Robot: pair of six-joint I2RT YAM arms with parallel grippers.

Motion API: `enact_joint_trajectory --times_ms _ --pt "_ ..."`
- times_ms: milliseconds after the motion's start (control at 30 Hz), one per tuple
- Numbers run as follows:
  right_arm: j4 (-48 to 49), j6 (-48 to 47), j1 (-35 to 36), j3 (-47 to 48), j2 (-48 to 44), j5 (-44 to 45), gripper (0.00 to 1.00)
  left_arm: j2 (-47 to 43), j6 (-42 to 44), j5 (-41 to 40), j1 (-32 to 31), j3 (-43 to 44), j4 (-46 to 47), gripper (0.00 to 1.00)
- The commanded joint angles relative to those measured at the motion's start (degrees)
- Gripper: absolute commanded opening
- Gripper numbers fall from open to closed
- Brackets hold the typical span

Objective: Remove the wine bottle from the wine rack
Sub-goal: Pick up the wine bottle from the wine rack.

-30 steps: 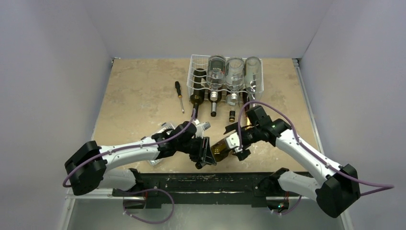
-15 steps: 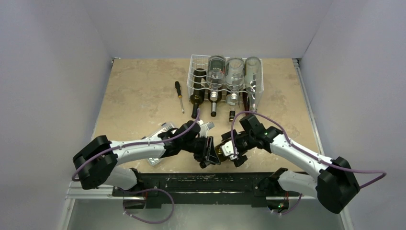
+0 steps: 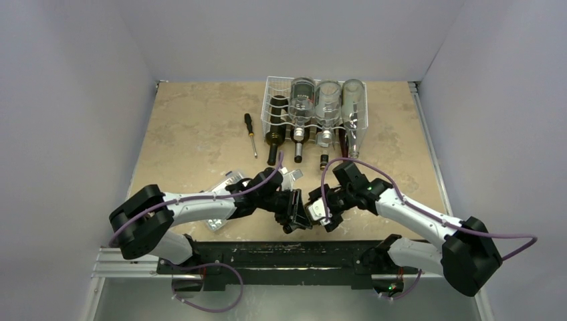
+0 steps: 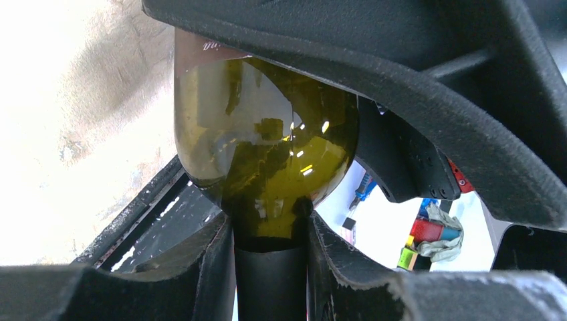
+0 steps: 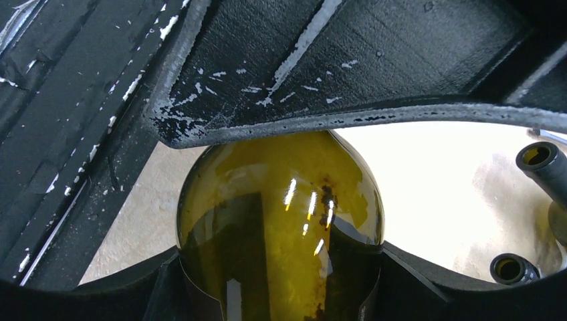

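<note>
Nearest item: my left gripper (image 4: 271,267) is clamped on the neck of the wine bottle (image 4: 266,144), with both fingers (image 4: 212,267) pressed against the dark capsule just below the olive-green shoulder. My right gripper (image 5: 281,291) stands around the same bottle's body, one finger at each flank and hard up beside the glass. I cannot tell whether those jaws are pressing or merely flanking. In the overhead view the two grippers meet nose to nose over the near part of the table (image 3: 194,127). The bottle lies between them, mostly hidden by the fingers. It is out of the wine rack (image 3: 269,100) and well apart from it. Beyond, the rack sits at the far side of the table, holding several dark bottles and three clear bottles (image 3: 327,100). A screwdriver (image 3: 251,136) lies just left of the rack.
</note>
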Motion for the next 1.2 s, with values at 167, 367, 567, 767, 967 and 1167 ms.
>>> enact_joint_trajectory --times_ms 167,367,567,767,967,1167 --pt "-1.00 0.48 0.21 2.12 0.85 -1.72 0.06 -2.43 -0.63 2.23 -0.41 0.43 11.08 0.37" --pt "-1.67 1.04 0.12 2.80 0.66 -2.60 0.01 -3.46 -0.44 1.76 -0.36 -0.29 10.31 0.63" --pt "-2.63 2.49 -1.65 4.08 0.06 -5.37 0.00 -3.93 2.08 0.52 -0.36 0.31 6.21 0.73" --pt "-3.70 2.64 -4.07 4.50 -1.51 -8.32 0.00 -8.55 4.95 -2.81 -0.46 -0.91 4.26 0.78" --pt "-4.54 3.11 -5.35 5.35 -1.59 -10.44 0.00 -14.89 8.85 -8.23 -0.53 -3.01 3.22 0.82" --pt "-5.02 4.33 -7.19 6.09 -2.23 -12.54 0.00 -20.85 12.58 -15.32 -1.00 -6.23 3.16 0.85"
